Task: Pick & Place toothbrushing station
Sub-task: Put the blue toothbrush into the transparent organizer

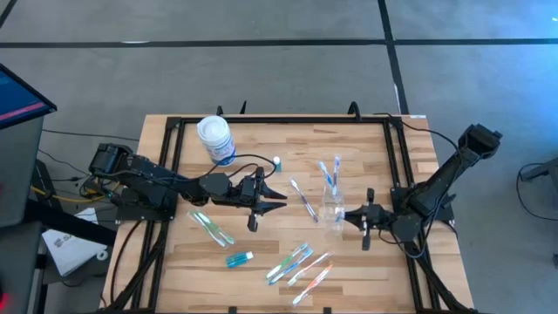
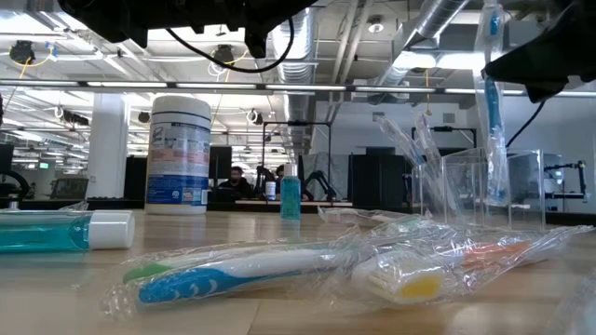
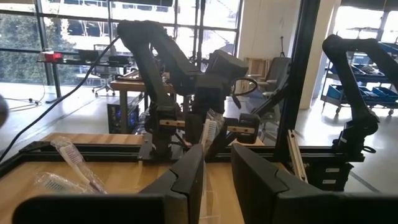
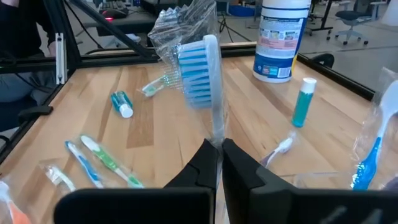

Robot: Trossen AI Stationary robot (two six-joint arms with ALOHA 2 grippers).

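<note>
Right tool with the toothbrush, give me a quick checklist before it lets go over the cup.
1. Right tool shut on wrapped toothbrush: ok.
2. Toothbrush upright, bristles up: ok.
3. Clear cup standing, brushes already inside: ok.
4. Right tool over the cup: ok, its tips are above the cup's edge.
5. Left tool apart from the cup: ok.
6. Room left in the cup: cannot tell.

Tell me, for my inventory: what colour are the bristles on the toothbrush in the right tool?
Blue, on a white head; clearest in the right wrist view.
</note>
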